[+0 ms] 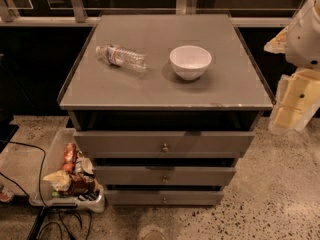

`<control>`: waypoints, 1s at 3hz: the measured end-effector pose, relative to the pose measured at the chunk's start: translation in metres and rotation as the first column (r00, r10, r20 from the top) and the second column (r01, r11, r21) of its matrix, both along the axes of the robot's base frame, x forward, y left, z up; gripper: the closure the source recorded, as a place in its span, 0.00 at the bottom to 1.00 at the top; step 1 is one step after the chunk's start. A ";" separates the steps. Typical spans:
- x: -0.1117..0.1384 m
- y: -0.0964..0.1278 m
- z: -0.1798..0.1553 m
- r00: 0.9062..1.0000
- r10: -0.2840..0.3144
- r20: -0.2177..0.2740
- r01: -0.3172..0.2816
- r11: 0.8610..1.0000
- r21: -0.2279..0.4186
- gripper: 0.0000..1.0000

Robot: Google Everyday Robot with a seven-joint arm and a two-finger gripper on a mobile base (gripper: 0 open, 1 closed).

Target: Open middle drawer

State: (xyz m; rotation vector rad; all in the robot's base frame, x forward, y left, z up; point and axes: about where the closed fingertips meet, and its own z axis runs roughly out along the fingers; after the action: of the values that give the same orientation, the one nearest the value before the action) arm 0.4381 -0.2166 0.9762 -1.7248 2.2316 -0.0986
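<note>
gripper: pale yellowish thing way over at the right edge of the view, hanging off the cabinet's right side, just outside the counter's front right corner. It doesn't seem to be touching anything. It's wide apart.
arm: chunky white rounded bit right above the gripper, partly cut off by the edge.
counter: grey cabinet top, starts just left of the gripper and runs further left.
bowl: white, upright, on the counter, left of the gripper and a bit further back. It's the closest loose item to it.
water bottle: clear plastic, lying on its side on the counter, further left past the bowl and apart from it.
top drawer: left of the gripper and below it, just under the counter.
middle drawer: second grey front down, lower than the gripper and to its left. Looks pushed in, none of its inside showing.
knob: small round metal one in the centre of the middle drawer, well apart from the gripper.
bottom drawer: lowest front, near the floor.
plastic bin: on the floor at the cabinet's far side from the gripper, with snack packets in it.
</note>
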 end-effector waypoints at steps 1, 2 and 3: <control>-0.006 0.003 -0.004 1.000 0.011 0.001 -0.011 1.000 -0.004 0.00; -0.027 0.005 -0.035 0.998 0.062 -0.002 -0.062 0.997 0.047 0.00; -0.058 0.003 -0.083 0.995 0.092 0.032 -0.095 0.982 0.162 0.00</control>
State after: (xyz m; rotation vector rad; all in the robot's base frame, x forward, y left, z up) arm 0.3805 -0.2137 0.8933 -1.7264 2.0747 0.0827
